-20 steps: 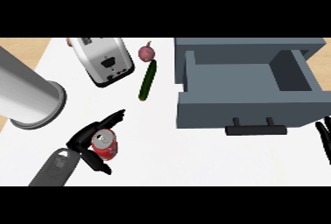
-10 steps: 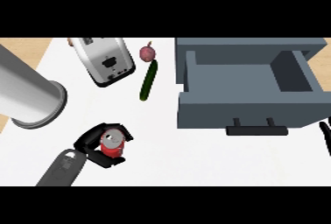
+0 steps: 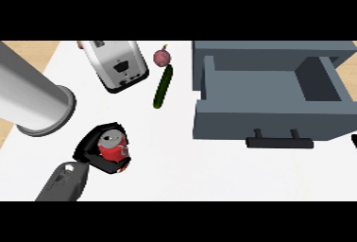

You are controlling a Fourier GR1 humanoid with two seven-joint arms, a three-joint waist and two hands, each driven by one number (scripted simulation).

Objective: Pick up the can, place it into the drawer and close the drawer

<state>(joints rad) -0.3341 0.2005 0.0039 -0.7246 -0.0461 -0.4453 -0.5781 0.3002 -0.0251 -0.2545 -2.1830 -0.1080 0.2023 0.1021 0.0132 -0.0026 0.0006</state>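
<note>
Head view. The left hand (image 3: 94,146) sits at the lower left of the frame, fingers and thumb curled round the can (image 3: 113,148). The can is red with a silver top and stands roughly upright inside the grasp. Whether its base touches the white bench (image 3: 209,170) or is just clear of it cannot be told from this angle.

The drawer (image 3: 268,97) occupies the right half of the frame. It is pulled fully out, its grey interior exposed, with the dark handle (image 3: 279,142) on the front panel facing the lower edge. The can is well apart from the drawer, to its lower left.

A dark sliver of the right hand (image 3: 353,142) shows at the right edge, just beside the drawer front; its finger position cannot be told.

Other items: a toaster (image 3: 117,65) at the upper left, a cucumber (image 3: 164,87) and a small reddish vegetable (image 3: 162,57) between the toaster and the drawer, and a large grey cylinder (image 3: 31,101) at the left edge.

Task status, as judged: the grasp appears made. Remaining steps: carry the can rightward over the drawer wall, release it inside, then push the front panel shut.
</note>
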